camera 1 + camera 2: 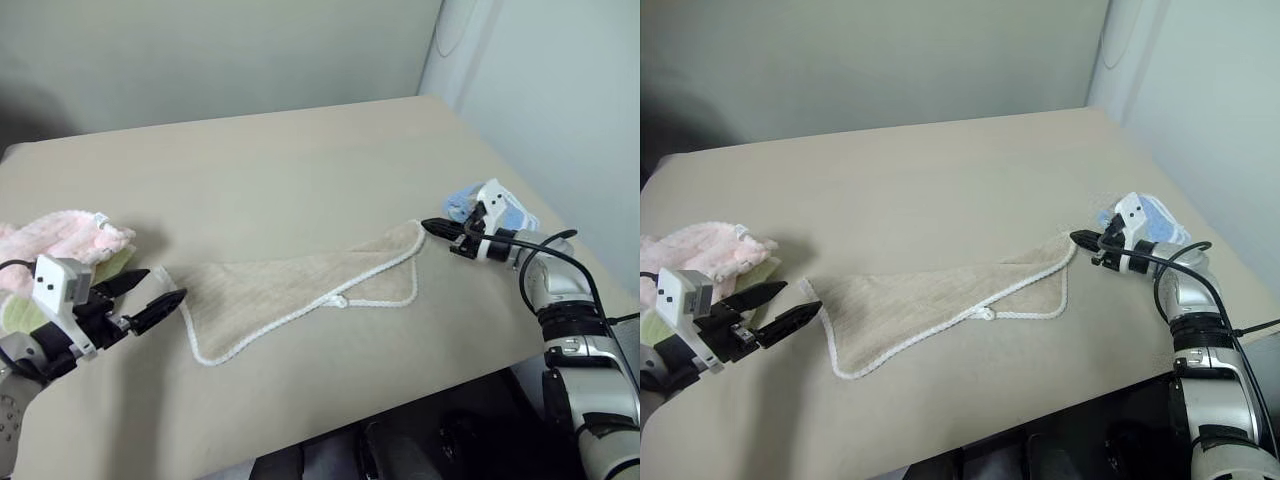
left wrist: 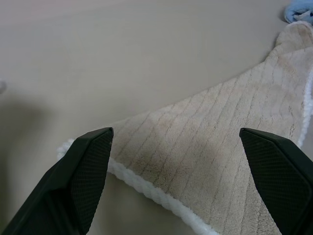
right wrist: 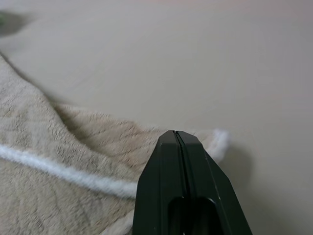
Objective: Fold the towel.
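Your towel (image 1: pixel 300 290) lies stretched out flat across the near half of the beige table (image 1: pixel 280 160), running from a corner by the left gripper to a raised corner at the right gripper, its white corded edging tracing the near side with a small white loop (image 1: pixel 341 300) about halfway along. Your right gripper (image 1: pixel 432 226) has its two black fingers pressed together, tips right at the towel's far right corner; in the right wrist view the cloth lifts up against the closed fingers, but you cannot tell whether any fabric is pinched between them. Your left gripper (image 1: pixel 150 288) stands with its fingers spread wide, hovering just beside the towel's left corner, holding nothing. To the left gripper's far side sits a fluffy pink towel (image 1: pixel 60 238) with a green one (image 1: pixel 112 262) under it. A light blue cloth (image 1: pixel 500 210) lies just behind the right gripper
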